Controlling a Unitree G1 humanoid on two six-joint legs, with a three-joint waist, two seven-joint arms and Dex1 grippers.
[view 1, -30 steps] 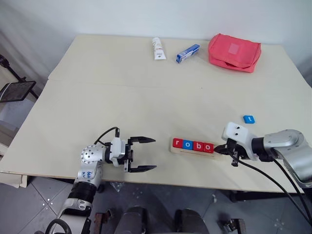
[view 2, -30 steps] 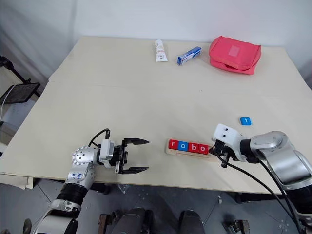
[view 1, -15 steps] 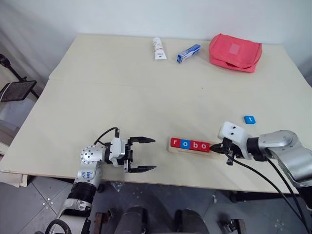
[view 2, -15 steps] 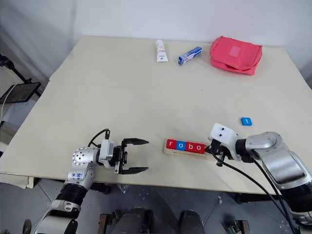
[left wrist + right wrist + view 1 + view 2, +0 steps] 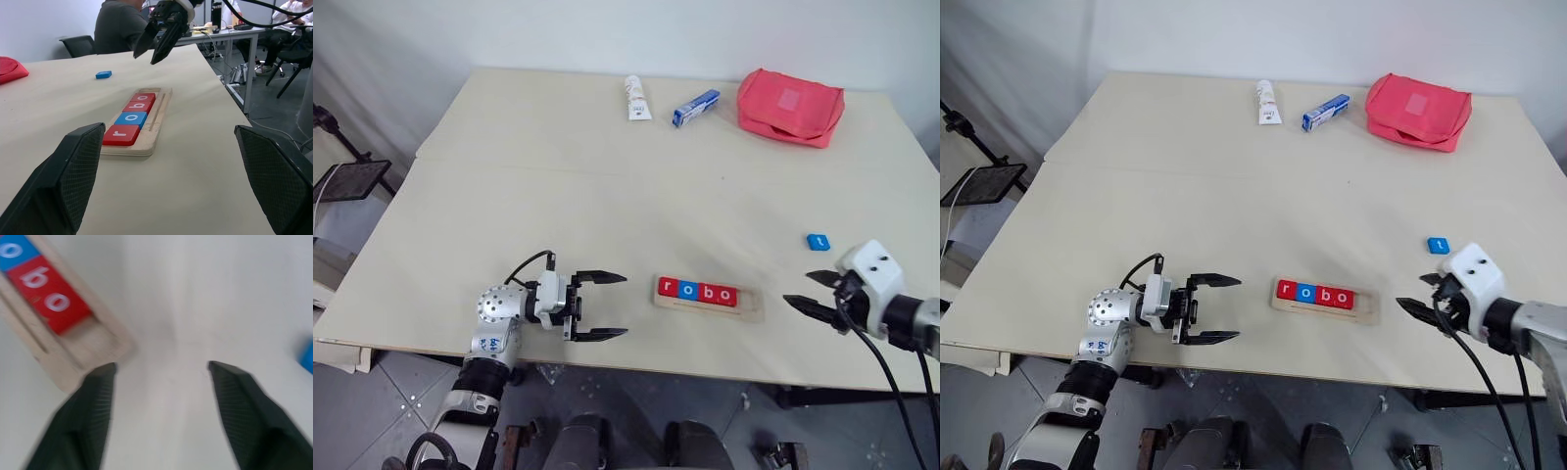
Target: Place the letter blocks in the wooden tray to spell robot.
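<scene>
Since the earlier frame, my right end effector (image 5: 811, 293) has drawn away from the right end of the wooden tray (image 5: 709, 298) toward the table's right side, and its two black fingers, then closed together, now stand apart with nothing between them. It points back toward the tray, tilted steeply downward, just above the table (image 5: 558, 196). My right forearm reaches in from the right edge of the head view.

My left end effector (image 5: 603, 305) has kept its place near the front edge of the table, left of the tray; its fingers are spread wide and empty, pointing roughly level toward the tray.

Four letter blocks (image 5: 699, 292) lie in a row in the tray, reading r, o, b, o: red, blue, red, red. They fill its left part, and the right end of the tray is bare wood. One blue letter block (image 5: 818, 241) lies apart on the table, beyond my right end effector and near it.

At the far side of the table lie a white tube (image 5: 634, 97), a blue-and-white box (image 5: 695, 107) and a red pouch (image 5: 791, 105).
</scene>
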